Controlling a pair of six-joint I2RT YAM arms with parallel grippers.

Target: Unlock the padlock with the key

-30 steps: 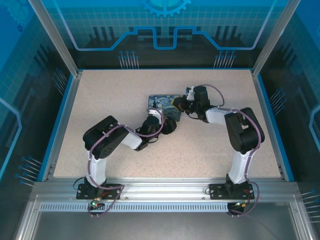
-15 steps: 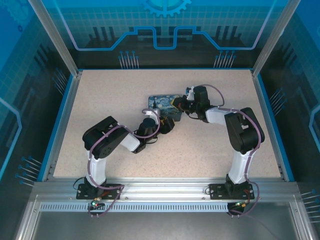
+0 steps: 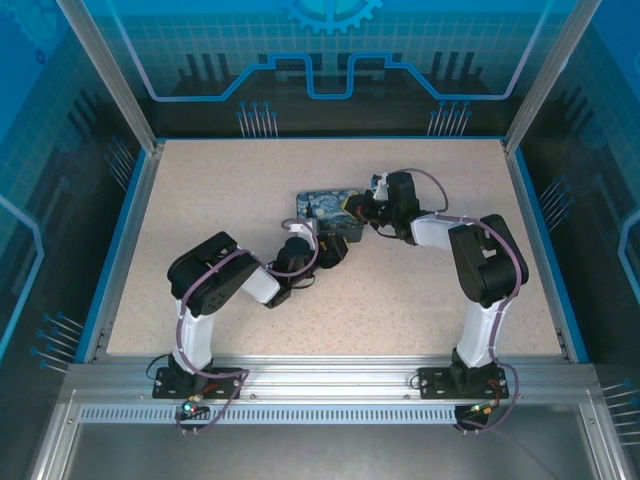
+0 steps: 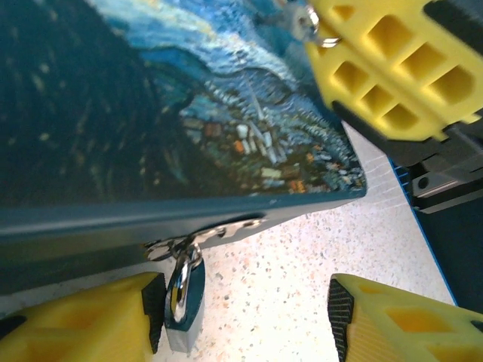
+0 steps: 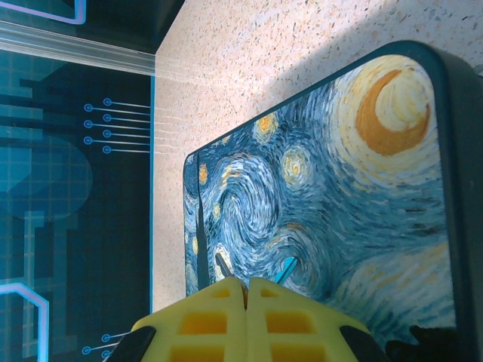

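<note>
Yellow fingers of the left jaws stand apart and open, straddling the padlock. It hangs from the hasp on the near side of the painted box, just beside one finger and not gripped. The right jaws are pressed shut above the lid, with a thin dark sliver, the key, poking out past them. The step looks like steadying the lock. Next, the left jaws should close on the padlock's body so the key can reach its keyhole.
</note>
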